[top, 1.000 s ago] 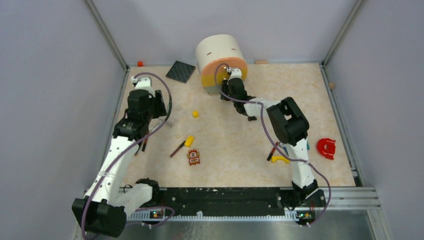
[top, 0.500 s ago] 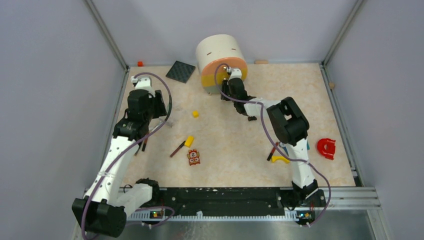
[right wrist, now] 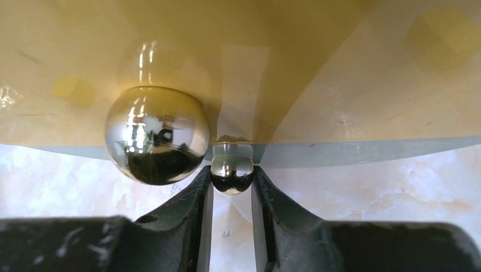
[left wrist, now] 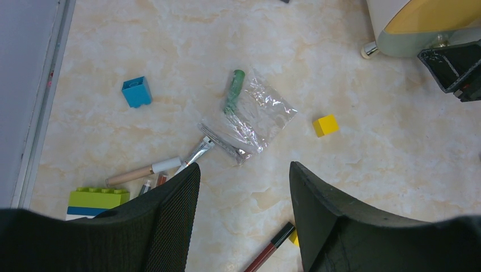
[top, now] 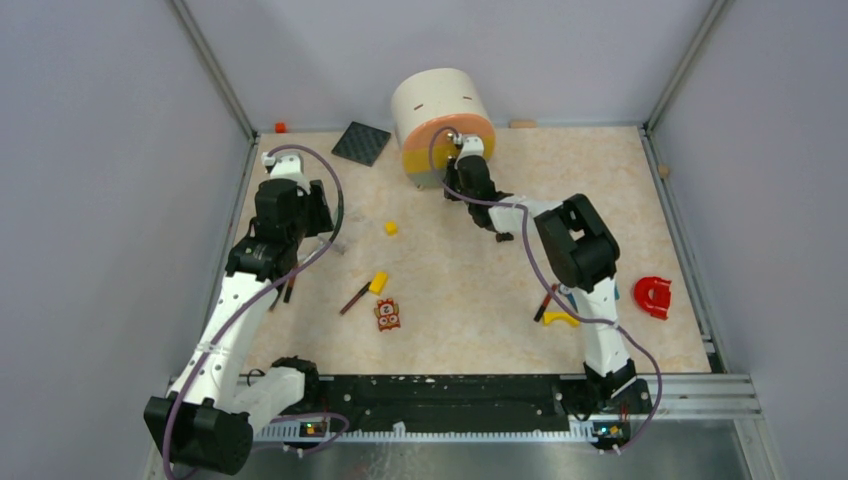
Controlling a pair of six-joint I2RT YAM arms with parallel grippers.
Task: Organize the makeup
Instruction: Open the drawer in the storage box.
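My right gripper [top: 462, 152] is shut on a small chrome knob [right wrist: 232, 170] on the grey-green lower front of the round cream case [top: 440, 110]; its jaws [right wrist: 232, 182] touch the knob on both sides, beside a bigger chrome ball [right wrist: 157, 133]. My left gripper [top: 312, 238] is open and empty above the left part of the table [left wrist: 244, 187]. Below it lie a green tube [left wrist: 233, 90], a crumpled clear bag [left wrist: 258, 116], a silver tube [left wrist: 195, 153], a beige stick with a white cap [left wrist: 142, 171] and a red pencil [left wrist: 272, 249]. A black square compact [top: 361, 143] lies at the back left.
A blue block [left wrist: 136, 92], a yellow cube [left wrist: 325, 125] and a green brick [left wrist: 96, 198] lie near the left gripper. A yellow block [top: 379, 282] and owl tile [top: 387, 314] sit mid-table. A red horseshoe piece [top: 652, 296] and a yellow piece [top: 560, 319] lie right.
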